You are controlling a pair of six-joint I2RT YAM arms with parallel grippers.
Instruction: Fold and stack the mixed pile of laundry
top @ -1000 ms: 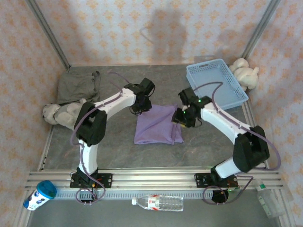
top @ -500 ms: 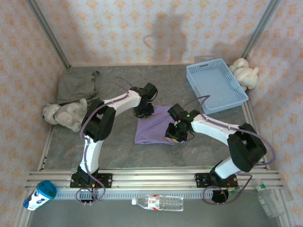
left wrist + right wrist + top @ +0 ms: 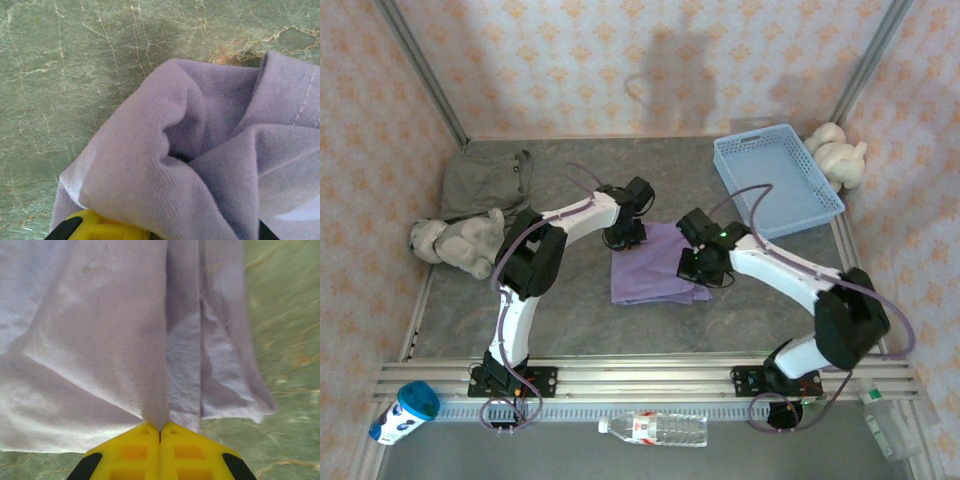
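Fold stage, about midway | I'm pinching the lavender T-shirt [image 3: 655, 275], part-folded at mid-table [image 3: 570, 320]: left gripper [image 3: 623, 238] bunching its far-left corner, right gripper [image 3: 696, 266] clamping a right-edge fold | grey-olive garment [image 3: 485, 182] lying untouched far-left, nothing stacked.

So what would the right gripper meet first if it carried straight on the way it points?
The right gripper would meet the soft lavender-purple T-shirt immediately; its shut tips seem to pinch a fold already.
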